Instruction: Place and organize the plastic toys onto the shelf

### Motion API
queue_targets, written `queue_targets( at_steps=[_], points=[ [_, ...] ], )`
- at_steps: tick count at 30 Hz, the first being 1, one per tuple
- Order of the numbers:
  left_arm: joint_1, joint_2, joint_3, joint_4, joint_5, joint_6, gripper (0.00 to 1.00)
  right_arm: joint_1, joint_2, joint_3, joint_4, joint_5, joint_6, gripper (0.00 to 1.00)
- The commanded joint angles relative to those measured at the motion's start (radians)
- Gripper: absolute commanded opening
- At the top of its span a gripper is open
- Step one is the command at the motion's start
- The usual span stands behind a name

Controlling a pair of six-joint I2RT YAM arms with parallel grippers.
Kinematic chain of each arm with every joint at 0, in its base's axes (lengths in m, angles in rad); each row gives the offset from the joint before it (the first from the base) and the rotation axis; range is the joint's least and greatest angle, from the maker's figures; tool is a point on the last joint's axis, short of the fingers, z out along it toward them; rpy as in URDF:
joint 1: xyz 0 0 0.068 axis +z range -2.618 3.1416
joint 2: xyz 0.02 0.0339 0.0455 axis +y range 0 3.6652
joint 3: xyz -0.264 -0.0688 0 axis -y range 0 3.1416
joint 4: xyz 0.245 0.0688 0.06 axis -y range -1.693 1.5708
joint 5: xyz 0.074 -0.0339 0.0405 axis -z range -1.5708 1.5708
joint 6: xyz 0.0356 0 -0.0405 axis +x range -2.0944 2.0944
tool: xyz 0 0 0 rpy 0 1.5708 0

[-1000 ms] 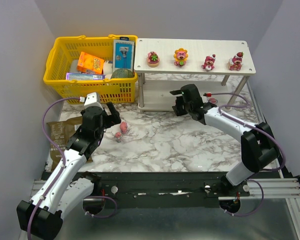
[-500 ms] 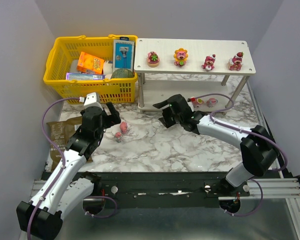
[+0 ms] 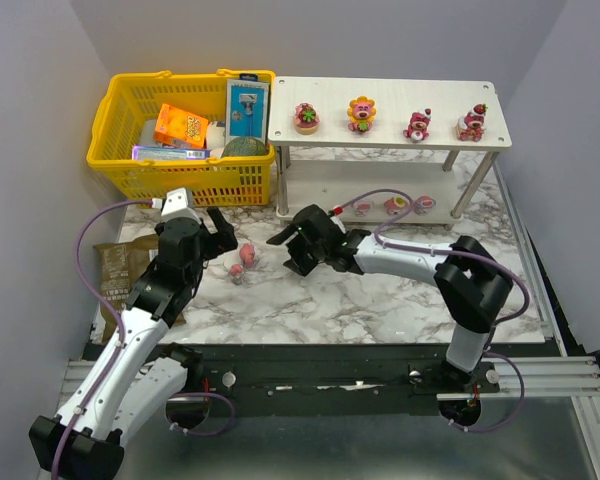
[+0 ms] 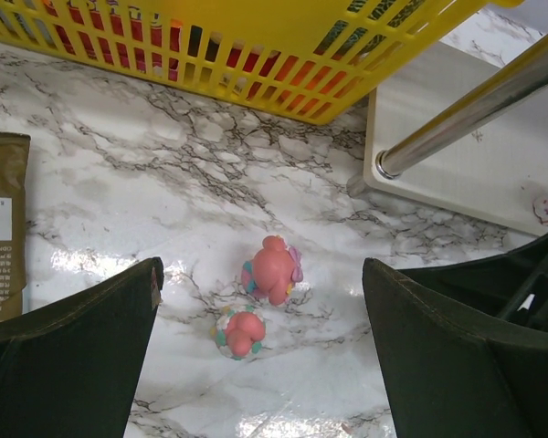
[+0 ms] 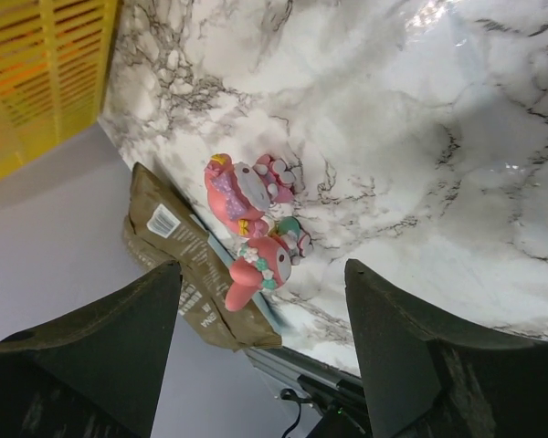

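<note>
Two pink plastic toys (image 3: 248, 256) (image 3: 236, 272) lie side by side on the marble table, left of centre. My left gripper (image 3: 222, 234) hangs open just left of and above them; its wrist view has both toys (image 4: 272, 270) (image 4: 240, 331) between the spread fingers, untouched. My right gripper (image 3: 286, 253) stands open a little to their right, facing them, and its wrist view shows the same toys (image 5: 247, 192) (image 5: 269, 260) ahead of the empty jaws. The white shelf (image 3: 380, 145) carries several toys on its top board (image 3: 361, 113) and three on its lower tier (image 3: 395, 206).
A yellow mesh basket (image 3: 120, 165) with boxed goods stands left of the shelf, behind the left gripper. A brown packet (image 3: 115, 262) lies at the table's left edge. A silver shelf leg (image 4: 466, 114) rises close to the left gripper.
The right arm has swung left, away from the shelf's lower tier to beside the two toys on the table, its jaws narrowing slightly. The left arm barely moved.
</note>
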Motion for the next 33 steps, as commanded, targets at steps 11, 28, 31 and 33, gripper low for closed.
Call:
queue_targets(
  at_steps=[11, 28, 31, 33],
  points=[
    [-0.006, -0.017, 0.002, -0.037, -0.044, -0.008, 0.99, 0.058, 0.226, 0.223, 0.013, -0.016, -0.248, 0.76],
    [-0.006, -0.015, 0.002, -0.031, -0.049, -0.003, 0.99, 0.058, 0.292, 0.162, 0.335, 0.002, -0.486, 0.71],
    [-0.006, -0.015, 0.002, -0.032, -0.050, -0.003, 0.99, 0.059, 0.298, 0.163, 0.357, -0.010, -0.491, 0.71],
    [-0.006, -0.017, 0.003, -0.032, -0.050, -0.003, 0.99, 0.059, 0.311, 0.181, 0.347, -0.011, -0.501, 0.70]
  ],
)
